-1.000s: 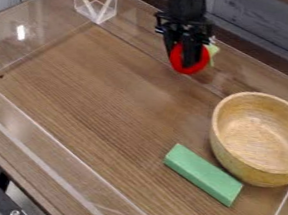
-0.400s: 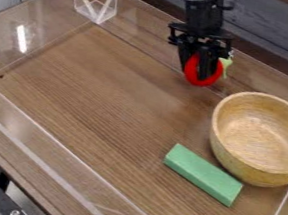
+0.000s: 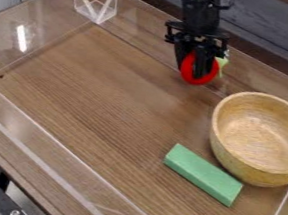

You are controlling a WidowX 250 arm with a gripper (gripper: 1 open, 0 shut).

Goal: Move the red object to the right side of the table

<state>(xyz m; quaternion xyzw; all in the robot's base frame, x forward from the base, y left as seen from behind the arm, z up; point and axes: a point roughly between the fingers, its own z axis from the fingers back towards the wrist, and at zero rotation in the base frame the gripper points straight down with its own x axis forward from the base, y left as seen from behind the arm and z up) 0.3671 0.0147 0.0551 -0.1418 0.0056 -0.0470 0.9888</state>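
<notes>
Red toy strawberry held by the black gripper at the far side of the desk.

Camera view: the gripper is pointed steeply down, its fingers clamped on the red toy strawberry, a bit of whose green leafy top is seen at the right edge. Whether the strawberry is touching the desk cannot be told. The strawberry is held near the back edge, right of centre, just beyond the wooden bowl. A green rectangular block is laid flat in front of the bowl, close to it. The wood-grain desk is edged by low clear acrylic walls.
</notes>
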